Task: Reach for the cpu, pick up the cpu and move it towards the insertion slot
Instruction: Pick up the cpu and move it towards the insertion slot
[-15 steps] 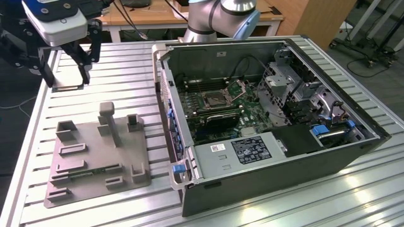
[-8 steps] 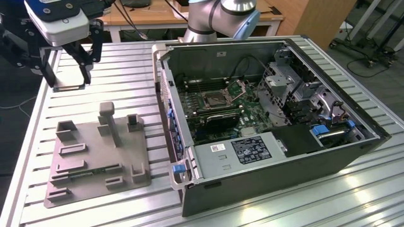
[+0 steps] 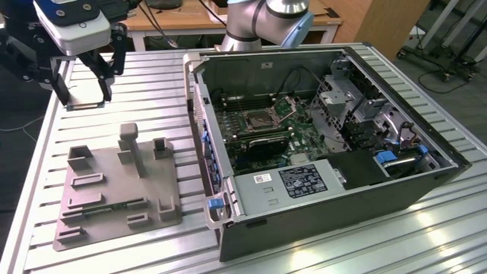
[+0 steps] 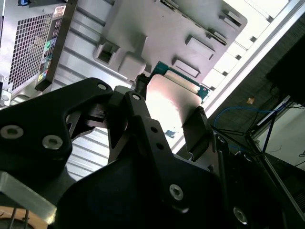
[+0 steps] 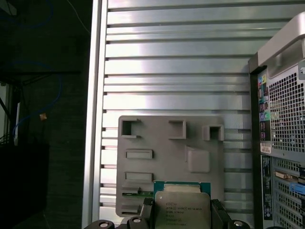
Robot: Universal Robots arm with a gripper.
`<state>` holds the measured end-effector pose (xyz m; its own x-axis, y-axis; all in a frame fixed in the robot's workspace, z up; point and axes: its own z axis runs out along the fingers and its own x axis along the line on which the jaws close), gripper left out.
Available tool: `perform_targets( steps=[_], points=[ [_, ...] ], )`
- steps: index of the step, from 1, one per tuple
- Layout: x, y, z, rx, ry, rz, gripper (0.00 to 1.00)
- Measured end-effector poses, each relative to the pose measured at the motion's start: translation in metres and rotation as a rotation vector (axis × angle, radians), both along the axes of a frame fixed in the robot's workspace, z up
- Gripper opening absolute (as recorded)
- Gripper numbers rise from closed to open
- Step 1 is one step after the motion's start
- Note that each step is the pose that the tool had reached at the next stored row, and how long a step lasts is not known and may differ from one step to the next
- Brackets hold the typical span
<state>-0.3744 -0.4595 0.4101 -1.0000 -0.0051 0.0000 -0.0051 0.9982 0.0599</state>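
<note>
Hanging between the fingers of the tool (image 3: 84, 87), the cpu (image 5: 182, 210) was up off the grey tray (image 3: 114, 171), over or just past one edge of it. The tool was clenched on two opposite sides of the chip. It looked light, stiff and flat, probably slick on its metal lid and delicate underneath, so those bare edges seemed the right hold. The insertion slot (image 3: 263, 118) lay well apart from the tray, inside the open computer case (image 3: 343, 188) beside it. The chip's underside was hidden, part of it was cut off in the first wrist view, and in the exterior view it was hard to make out.
</note>
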Motion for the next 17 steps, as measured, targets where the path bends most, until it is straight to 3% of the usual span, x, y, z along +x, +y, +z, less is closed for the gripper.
perform_targets(
  steps=[17],
  points=[
    [0.0100, 0.0000, 0.0000, 0.0000, 0.0000, 0.000, 0.55]
  ],
)
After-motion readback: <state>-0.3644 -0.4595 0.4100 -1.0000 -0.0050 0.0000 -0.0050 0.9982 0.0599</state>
